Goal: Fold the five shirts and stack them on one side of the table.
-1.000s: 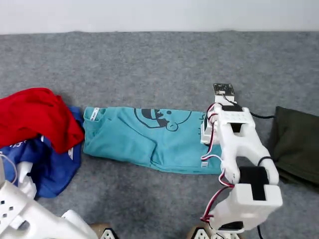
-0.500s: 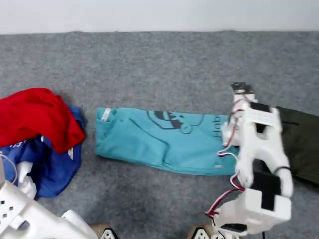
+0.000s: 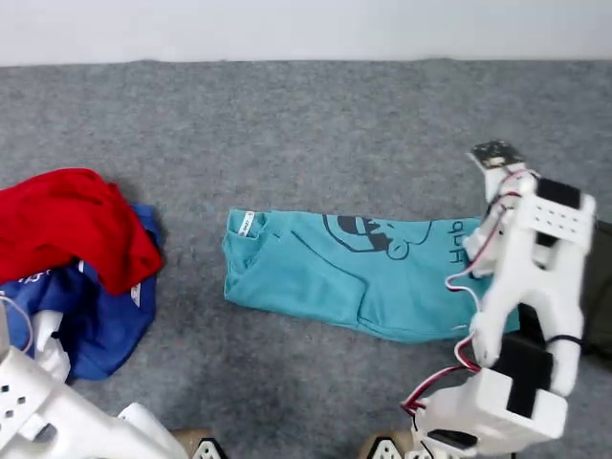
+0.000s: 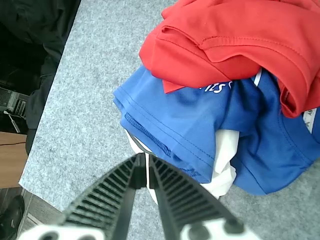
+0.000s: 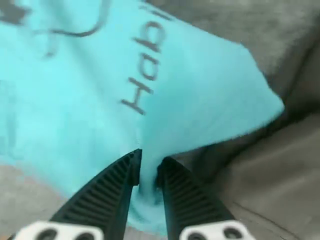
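One teal shirt (image 5: pixel 190 100) hem inside right gripper (image 5: pixel 148 159)

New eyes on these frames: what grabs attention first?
First, the teal shirt, lying as a long strip across the middle of the grey table, with the right gripper shut on its end by a dark olive shirt. Next, the heap at the left of the high view: a red shirt lies on a blue shirt, with the shut left gripper above it.

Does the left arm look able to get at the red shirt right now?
Likely yes: the red shirt lies uncovered on top of the blue shirt, and the left gripper hangs close beside that pile.
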Motion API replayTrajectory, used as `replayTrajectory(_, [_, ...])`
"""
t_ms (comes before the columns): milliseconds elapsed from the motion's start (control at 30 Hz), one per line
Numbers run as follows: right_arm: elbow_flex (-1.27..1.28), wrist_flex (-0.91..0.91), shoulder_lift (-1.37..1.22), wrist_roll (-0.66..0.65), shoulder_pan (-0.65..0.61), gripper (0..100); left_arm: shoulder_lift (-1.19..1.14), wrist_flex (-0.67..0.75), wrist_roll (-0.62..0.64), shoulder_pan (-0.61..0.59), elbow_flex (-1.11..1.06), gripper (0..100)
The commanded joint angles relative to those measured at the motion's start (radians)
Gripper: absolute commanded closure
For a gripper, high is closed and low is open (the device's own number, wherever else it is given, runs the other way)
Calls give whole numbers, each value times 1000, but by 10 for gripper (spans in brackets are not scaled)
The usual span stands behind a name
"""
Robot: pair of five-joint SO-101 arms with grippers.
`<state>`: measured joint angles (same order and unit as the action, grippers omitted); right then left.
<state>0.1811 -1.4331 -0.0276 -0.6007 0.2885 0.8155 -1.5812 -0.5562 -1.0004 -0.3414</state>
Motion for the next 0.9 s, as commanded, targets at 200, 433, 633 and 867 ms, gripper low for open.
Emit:
replayTrajectory(200, [-167,-186,133,137,-354,989,21,12,8,2,4,985])
replayTrajectory(433, [-164,-107,142,281,-634,989,21,12,9,2,4,985])
replayTrajectory(633, [-170,18,70,321,-797,989,21,12,9,2,4,985])
replayTrajectory(867, [-278,99,-119,334,-852,989,23,12,9,2,4,985])
